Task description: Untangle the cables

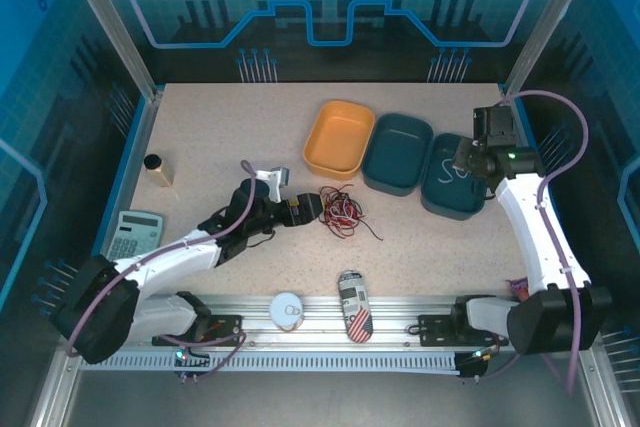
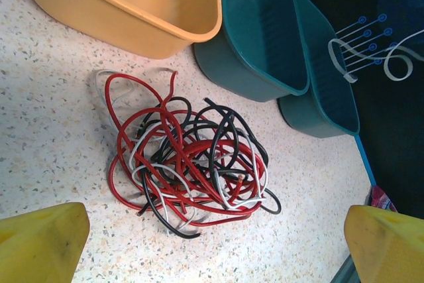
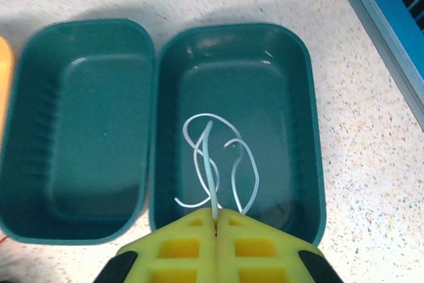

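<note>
From above, the cables (image 1: 340,209) read as one small dark-and-red knot mid-table, near of the orange bin (image 1: 340,135). The left gripper (image 1: 300,209) is right at the knot's left side; whether it touches cannot be told from there.

The left wrist view resolves the knot. It is thin, glossy red, black and white strands looped through each other in a loose heap, lying flat on the speckled table (image 2: 59,130). The left gripper (image 2: 212,250) has its yellow fingertips (image 2: 40,243) spread wide on either side of the heap, holding nothing.

The right wrist view shows the right gripper (image 3: 215,226) with its ribbed yellow pads pressed together on a white cable (image 3: 211,157). This single thin strand curls in open loops down into the right-hand teal bin (image 3: 301,130). That bin and its left neighbour (image 3: 26,130) are smooth plastic tubs, rounded rectangles with faintly ridged walls.

In the top view, the right gripper (image 1: 462,159) hangs over the far-right bin (image 1: 445,209), and the strand there is just a pale scribble.
</note>
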